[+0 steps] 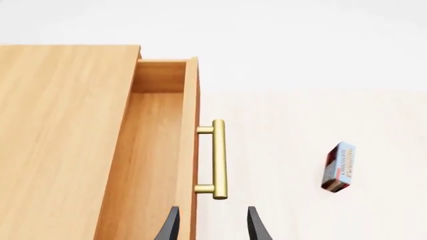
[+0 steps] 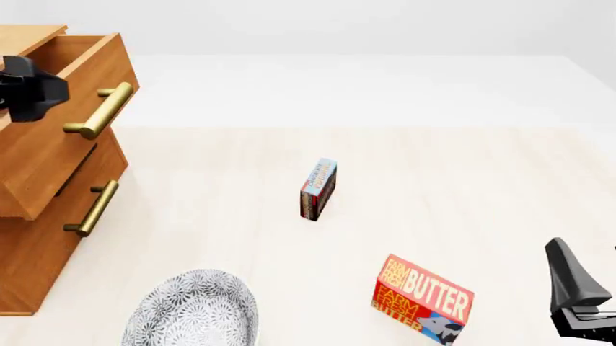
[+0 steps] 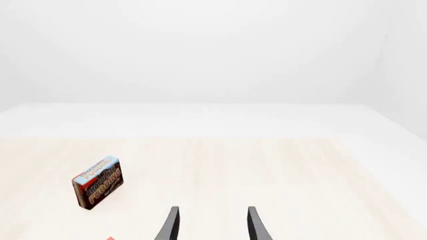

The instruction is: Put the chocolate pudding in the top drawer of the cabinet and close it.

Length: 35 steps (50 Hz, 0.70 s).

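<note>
The chocolate pudding (image 2: pixel 318 189) is standing on edge at the centre of the front view, apart from the other things on the table (image 2: pixel 462 173); its label is too blurred to read surely. A box reading "FARM FRESH BUTTER" (image 2: pixel 423 299) is lying at lower centre, a patterned bowl (image 2: pixel 192 317) at lower left. At upper left, the top drawer (image 2: pixel 68 122) of the cabinet (image 2: pixel 29 274) is standing open. The left gripper (image 1: pixel 212 225) and right gripper (image 3: pixel 212 225) are both gaping, holding nothing.

chocolate pudding (image 3: pixel 98 182) upright, right claw (image 3: pixel 211 225) spread
</note>
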Each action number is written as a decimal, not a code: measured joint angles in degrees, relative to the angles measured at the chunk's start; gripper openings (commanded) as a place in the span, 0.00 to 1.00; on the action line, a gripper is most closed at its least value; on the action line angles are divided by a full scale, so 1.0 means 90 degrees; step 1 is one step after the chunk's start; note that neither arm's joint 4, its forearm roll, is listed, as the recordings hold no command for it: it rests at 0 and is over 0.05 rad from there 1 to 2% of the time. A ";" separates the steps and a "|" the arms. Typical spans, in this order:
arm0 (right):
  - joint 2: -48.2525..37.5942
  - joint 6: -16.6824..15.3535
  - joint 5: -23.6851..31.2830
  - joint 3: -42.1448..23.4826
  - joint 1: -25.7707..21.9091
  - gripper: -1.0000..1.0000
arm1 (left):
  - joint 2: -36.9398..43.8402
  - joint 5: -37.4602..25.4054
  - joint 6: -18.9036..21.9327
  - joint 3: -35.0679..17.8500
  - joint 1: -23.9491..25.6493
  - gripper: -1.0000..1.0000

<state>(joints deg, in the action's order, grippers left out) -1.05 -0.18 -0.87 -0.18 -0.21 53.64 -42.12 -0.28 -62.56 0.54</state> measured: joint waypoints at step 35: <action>0.0000 0.0000 0.0000 0.0000 0.0000 1.00 | 0.0606 -0.0140 0.0084 -0.0069 -0.0225 1.00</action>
<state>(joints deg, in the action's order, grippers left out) -1.06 -0.18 -0.87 -0.18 -0.21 59.09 -43.38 0.47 -63.18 -1.48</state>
